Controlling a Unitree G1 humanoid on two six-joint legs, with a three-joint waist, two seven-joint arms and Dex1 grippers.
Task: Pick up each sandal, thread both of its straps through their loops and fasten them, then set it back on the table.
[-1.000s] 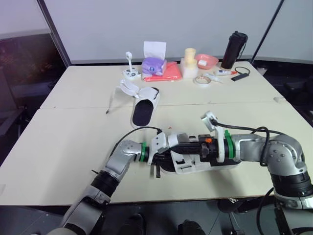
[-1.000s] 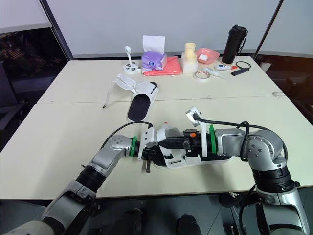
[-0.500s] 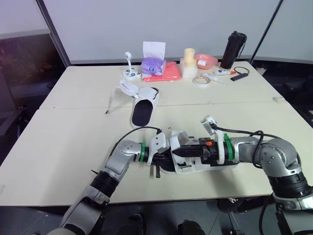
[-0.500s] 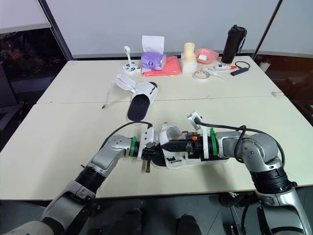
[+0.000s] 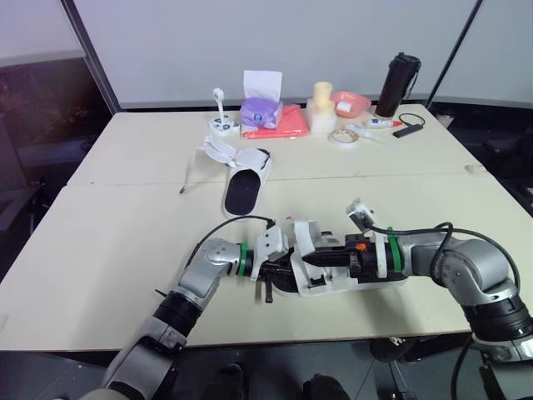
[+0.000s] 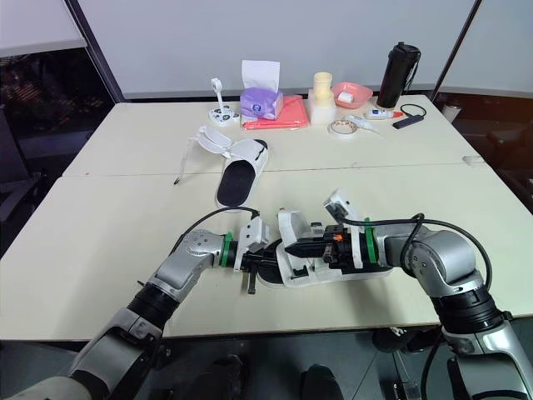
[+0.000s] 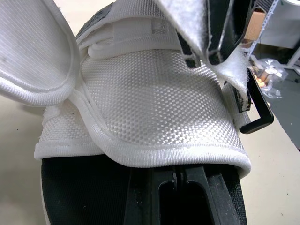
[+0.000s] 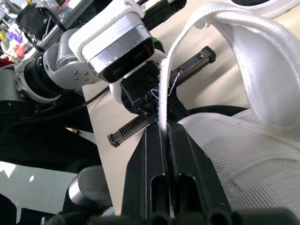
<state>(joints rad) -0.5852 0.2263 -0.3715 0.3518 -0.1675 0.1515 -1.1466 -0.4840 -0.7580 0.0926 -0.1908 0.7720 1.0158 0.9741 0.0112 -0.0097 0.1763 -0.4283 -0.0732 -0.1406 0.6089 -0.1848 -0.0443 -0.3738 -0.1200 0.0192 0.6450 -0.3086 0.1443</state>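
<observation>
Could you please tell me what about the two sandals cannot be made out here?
Near sandal: strap loops, eye views, hidden behind the right gripper and the raised strap it pinches.
Far sandal: strap loops, eye views, too small.
Near sandal's insole: left wrist view, mostly covered by its mesh upper.

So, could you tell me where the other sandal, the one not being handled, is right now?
The other sandal lies on the table beyond both arms, left of centre, nearer than the purple tissue pack.

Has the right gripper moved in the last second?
Yes. The right gripper, fingers shut on the strap, has drawn back toward the robot's right, away from the far sandal.
</observation>
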